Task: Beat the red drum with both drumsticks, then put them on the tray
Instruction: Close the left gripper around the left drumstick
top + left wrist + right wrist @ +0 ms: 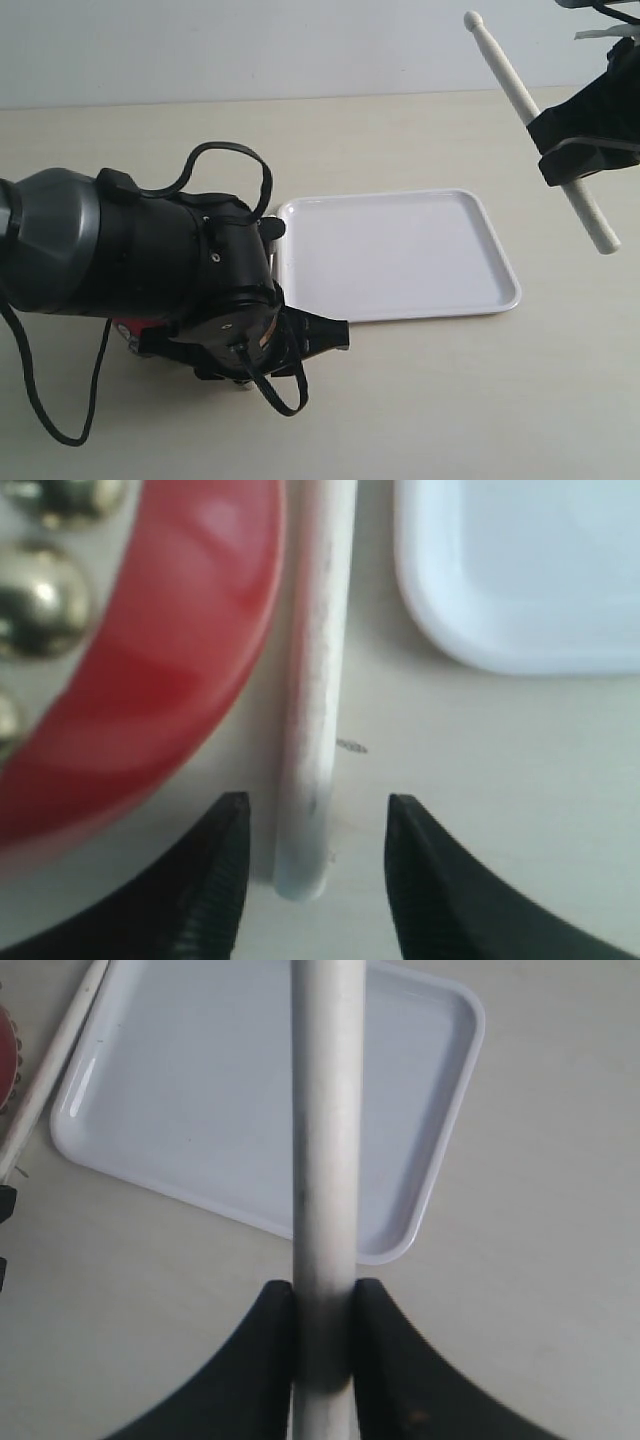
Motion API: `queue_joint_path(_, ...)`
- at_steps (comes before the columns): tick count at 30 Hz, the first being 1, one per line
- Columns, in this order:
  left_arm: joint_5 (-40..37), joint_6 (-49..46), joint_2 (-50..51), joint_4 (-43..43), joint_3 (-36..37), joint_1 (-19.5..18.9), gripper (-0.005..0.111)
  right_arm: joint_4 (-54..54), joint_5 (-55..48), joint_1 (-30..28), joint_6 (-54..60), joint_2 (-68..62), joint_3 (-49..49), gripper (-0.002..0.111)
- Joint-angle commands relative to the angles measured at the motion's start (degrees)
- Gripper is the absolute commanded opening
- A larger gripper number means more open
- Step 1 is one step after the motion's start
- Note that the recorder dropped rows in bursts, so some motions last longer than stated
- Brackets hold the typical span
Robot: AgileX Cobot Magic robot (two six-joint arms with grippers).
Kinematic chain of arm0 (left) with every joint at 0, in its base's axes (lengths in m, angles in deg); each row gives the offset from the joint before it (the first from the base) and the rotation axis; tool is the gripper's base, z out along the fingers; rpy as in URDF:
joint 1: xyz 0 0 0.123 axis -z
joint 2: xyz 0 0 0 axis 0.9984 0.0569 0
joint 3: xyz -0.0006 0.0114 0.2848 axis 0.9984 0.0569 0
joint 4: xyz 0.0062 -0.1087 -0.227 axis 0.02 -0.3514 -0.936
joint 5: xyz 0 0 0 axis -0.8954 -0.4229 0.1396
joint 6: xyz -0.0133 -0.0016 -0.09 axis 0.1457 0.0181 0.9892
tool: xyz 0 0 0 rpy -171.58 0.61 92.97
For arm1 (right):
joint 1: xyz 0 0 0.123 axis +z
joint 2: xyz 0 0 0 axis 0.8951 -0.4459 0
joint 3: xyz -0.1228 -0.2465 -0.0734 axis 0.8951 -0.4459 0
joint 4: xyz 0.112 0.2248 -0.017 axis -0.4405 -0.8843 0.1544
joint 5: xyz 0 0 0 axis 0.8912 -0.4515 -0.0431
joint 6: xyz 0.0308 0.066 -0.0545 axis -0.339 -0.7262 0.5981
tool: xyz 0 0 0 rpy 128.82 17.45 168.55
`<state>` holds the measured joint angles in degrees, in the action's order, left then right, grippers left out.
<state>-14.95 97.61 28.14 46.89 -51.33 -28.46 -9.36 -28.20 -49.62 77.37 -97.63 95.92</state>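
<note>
The red drum (150,660) fills one side of the left wrist view; in the exterior view only a red sliver (128,330) shows under my left arm. One drumstick (320,680) lies on the table between the drum and the tray (520,570). My left gripper (315,850) is open, low over the table, its jaws on either side of that stick's butt end without touching it. My right gripper (325,1300) is shut on the second drumstick (325,1140), held tilted in the air (520,95) to the right of the tray (395,255).
The tray holds nothing. My bulky left arm (150,250) and its looping cable cover the drum and the tray's near left corner in the exterior view. Bare tabletop (450,400) lies in front of and right of the tray.
</note>
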Motion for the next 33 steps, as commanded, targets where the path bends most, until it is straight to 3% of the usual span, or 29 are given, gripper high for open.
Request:
queue_joint_path(1,-0.57,-0.82,0.78,-1.3,0.19,-0.21,0.042,0.0,0.22,0.12,0.99,0.37,0.43,0.0)
queue_joint_path(33,-0.76,-3.01,1.83,-2.8,0.19,-0.67,0.036,0.0,0.47,0.12,0.98,0.37,0.43,0.0)
